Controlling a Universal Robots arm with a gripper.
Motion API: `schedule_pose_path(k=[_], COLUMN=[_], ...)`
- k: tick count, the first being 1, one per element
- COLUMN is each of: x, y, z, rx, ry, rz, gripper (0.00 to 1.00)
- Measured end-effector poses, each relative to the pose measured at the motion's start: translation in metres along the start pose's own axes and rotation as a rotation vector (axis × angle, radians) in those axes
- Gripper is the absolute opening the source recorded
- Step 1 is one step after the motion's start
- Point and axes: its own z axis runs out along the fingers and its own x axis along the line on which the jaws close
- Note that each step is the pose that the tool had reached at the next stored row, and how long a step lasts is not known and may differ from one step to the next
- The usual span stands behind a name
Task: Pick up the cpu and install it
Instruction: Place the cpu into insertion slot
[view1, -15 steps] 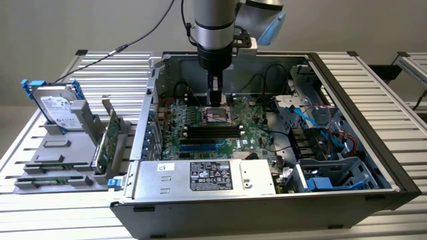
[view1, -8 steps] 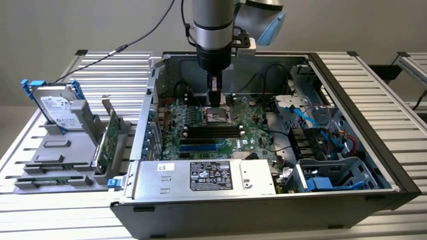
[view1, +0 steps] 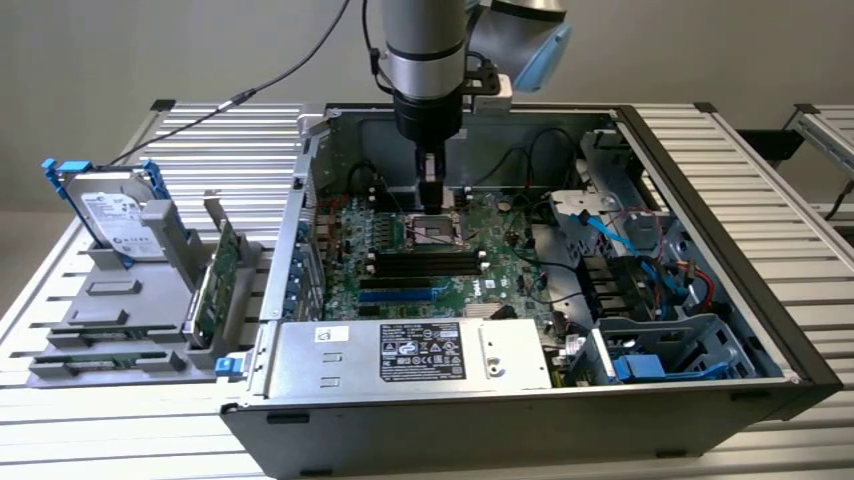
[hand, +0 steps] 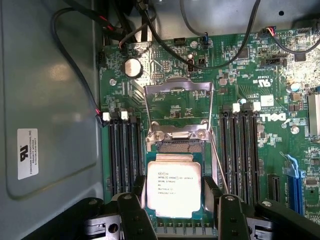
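Plain grey wall (view1: 200, 40) behind slatted aluminium table (view1: 120, 430)

cpu (hand: 174, 189) lid: bright metal, smooth, satin sheen, printed txt. mobo (hand: 175, 107): glossy green PCB. socket frame (hand: 178, 86): shiny bare metal. case wall (hand: 50, 75): matt grey sheet metal. surface (view1: 747, 150): ribbed dull alu.

The arm (view1: 424, 60) is cut off at the exterior view's top edge, and the print on the cpu (hand: 173, 187) is too small to read.
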Motion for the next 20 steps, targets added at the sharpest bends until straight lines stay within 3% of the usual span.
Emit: schedule_pose_path(k=[5, 13, 20], x=[0.0, 0.0, 0.0005], y=[-0.0003, -0.001, -0.0017], z=[0.0014, 0.0029, 0.0052], rx=[-0.0149, -0.0164, -0.0171], ry=[0.0011, 0.0005, -0.0173], rz=[-0.001, -0.005, -0.011], gripper=[0.55, 0.55, 0.55])
